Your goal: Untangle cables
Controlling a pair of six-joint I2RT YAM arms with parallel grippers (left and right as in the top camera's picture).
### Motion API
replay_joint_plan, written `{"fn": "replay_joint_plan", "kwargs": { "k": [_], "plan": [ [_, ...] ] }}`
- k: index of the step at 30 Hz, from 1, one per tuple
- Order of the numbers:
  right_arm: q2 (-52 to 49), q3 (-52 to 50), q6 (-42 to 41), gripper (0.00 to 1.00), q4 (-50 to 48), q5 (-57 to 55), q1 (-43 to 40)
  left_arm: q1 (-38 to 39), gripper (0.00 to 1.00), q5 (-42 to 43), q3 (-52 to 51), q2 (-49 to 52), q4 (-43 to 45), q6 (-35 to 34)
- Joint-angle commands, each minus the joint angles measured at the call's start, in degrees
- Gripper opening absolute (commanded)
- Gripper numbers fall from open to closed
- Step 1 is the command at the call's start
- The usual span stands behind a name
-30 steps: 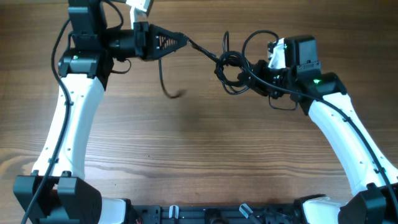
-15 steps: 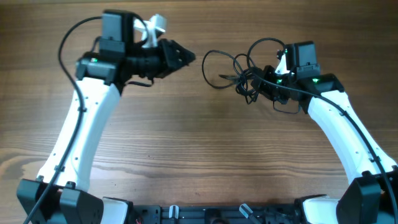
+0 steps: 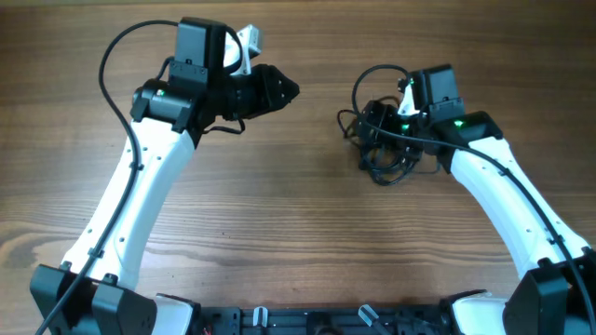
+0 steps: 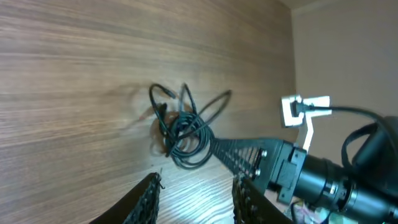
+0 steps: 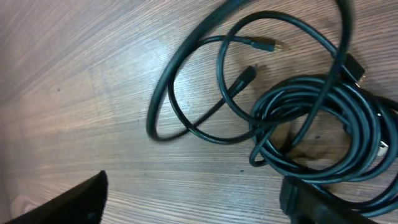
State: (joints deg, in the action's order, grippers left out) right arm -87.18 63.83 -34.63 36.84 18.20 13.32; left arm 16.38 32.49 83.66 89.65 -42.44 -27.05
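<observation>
The cables (image 3: 384, 144) are thin black cords lying in a tangled heap on the wooden table, right of centre. In the right wrist view the coiled bundle (image 5: 317, 124) lies by my right-hand finger (image 5: 323, 205), with loose loops and a small plug end (image 5: 245, 76) spread to the left. My right gripper (image 5: 196, 183) is wide open over the heap and holds nothing. My left gripper (image 3: 287, 91) hangs to the left of the heap, apart from it. Its fingers (image 4: 146, 199) stand apart with nothing between them, and the cables (image 4: 183, 127) lie ahead.
The right arm's meshed finger (image 4: 239, 149) reaches the heap's near side in the left wrist view. Thicker black wires run along both white arms (image 3: 140, 205). The arm bases sit at the table's front edge (image 3: 298, 321). A wall rises beyond the table's far side (image 4: 348, 50).
The left gripper let go of the cable it was pulling taut and moved right. The right gripper opened. The stretched cables fell into a heap by the right gripper.
</observation>
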Motion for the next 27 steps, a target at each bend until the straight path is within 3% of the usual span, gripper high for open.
{"fn": "replay_joint_plan", "kwargs": {
  "k": [1, 6, 9, 17, 18, 27],
  "plan": [
    [0.39, 1.46, 0.90, 0.96, 0.96, 3.23, -6.12, 4.44, 0.40, -1.22, 1.42, 2.78, 0.39, 0.90],
    [0.55, 2.71, 6.21, 0.99, 2.12, 11.13, -20.46, 15.34, 0.42, -13.42, 1.42, 7.19, 1.55, -0.81],
    [0.50, 2.69, 9.07, 0.99, 3.61, 11.50, -24.76, 22.64, 0.48, -20.83, 1.42, 10.25, 3.89, 0.37],
    [0.48, 2.56, 10.71, 0.99, 5.92, 10.12, -24.92, 34.25, 0.64, -24.06, 1.42, 22.36, 10.64, 10.64],
    [0.48, 2.54, 10.82, 0.99, 6.03, 10.14, -24.92, 35.32, 0.69, -28.17, 1.42, 23.61, 11.93, 10.69],
    [0.48, 2.47, 12.22, 0.99, 7.32, 9.92, -24.92, 36.39, 0.85, -36.54, 1.42, 31.43, 23.91, 14.97]
  ]
}}
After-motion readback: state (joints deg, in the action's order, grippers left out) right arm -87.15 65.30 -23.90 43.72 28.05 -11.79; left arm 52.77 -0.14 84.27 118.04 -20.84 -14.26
